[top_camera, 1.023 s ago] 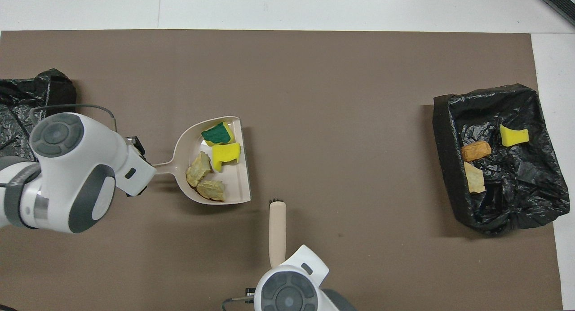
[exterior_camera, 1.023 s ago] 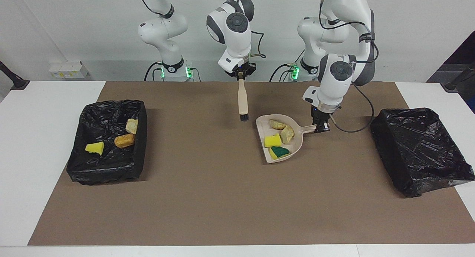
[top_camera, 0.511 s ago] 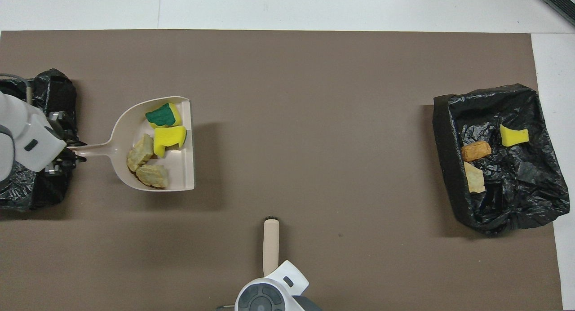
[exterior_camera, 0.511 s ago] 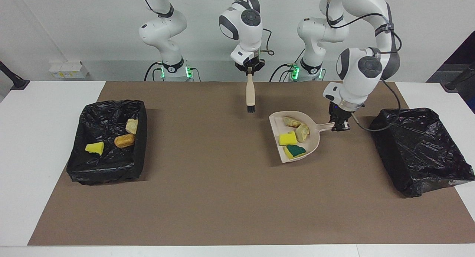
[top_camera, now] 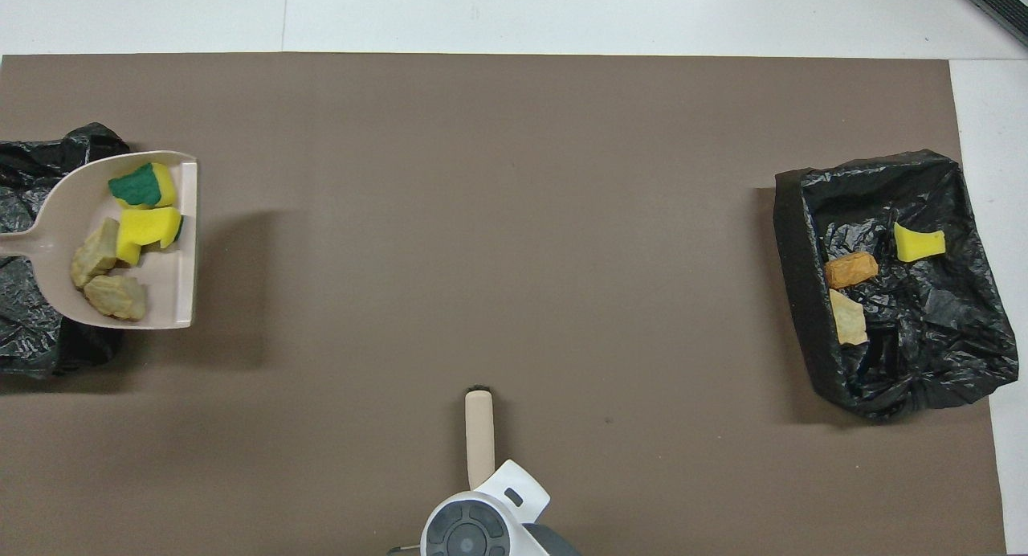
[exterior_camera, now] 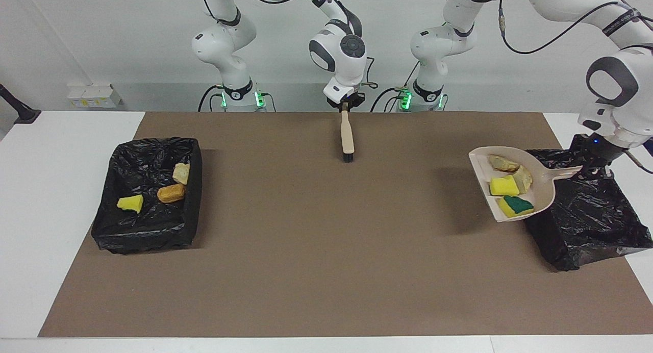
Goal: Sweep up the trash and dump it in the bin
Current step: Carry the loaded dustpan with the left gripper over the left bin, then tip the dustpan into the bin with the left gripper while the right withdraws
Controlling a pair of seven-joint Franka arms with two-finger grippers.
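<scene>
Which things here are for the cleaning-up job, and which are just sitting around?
For the job:
- dustpan, held up by the left gripper
- four bits of trash in it
- black-lined bin beside it
- brush in the right gripper
- second bin with three bits inside

Just there:
- brown mat
- white box by the wall

Dustpan (exterior_camera: 515, 190) raised over edge of bin (exterior_camera: 586, 215) at left arm's end of table (exterior_camera: 30, 190), carrying four trash bits (exterior_camera: 505, 186) | second bin (exterior_camera: 148, 195) at right arm's end, three bits (exterior_camera: 171, 193) inside | brush (exterior_camera: 347, 135) resting on mat (exterior_camera: 316, 251) midway between bins, near robots
</scene>
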